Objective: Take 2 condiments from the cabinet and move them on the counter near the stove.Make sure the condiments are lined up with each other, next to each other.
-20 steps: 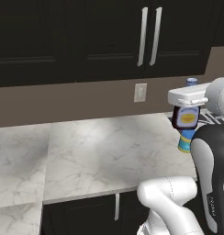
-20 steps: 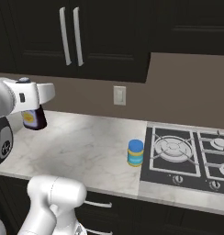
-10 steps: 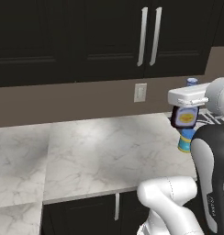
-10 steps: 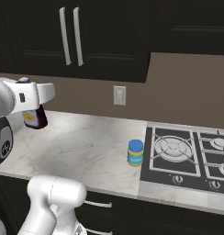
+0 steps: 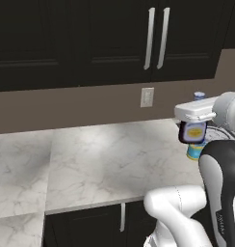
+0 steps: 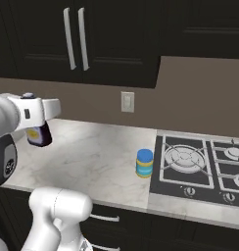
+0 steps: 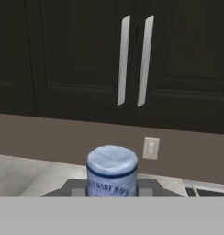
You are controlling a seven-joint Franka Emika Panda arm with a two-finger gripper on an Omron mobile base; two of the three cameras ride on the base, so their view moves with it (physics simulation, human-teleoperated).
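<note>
Currently gripper clenched on small dark bottle, held in the air at right of centre in the left base view, left of centre in the right base view. Bottle upright, yellow label facing the left base camera, pale blue neck at bottom centre of the hand view.

Squat jar with blue lid standing on counter, centre of the right base view, just beside the left edge of stove; touching or not, cannot tell. In the left base view same jar partly hidden behind the held bottle and the arm, right side of frame.

Cabinet across the top of both base views, doors closed, two long silver bar handles side by side. Same handles upper centre in the hand view.

White wall outlet on the brown backsplash, below the handles, above the counter. Also at lower right of centre in the hand view.

Counter between bottle and jar bare marble. Black drawers below the counter edge, short silver handle at bottom centre of the left base view.
</note>
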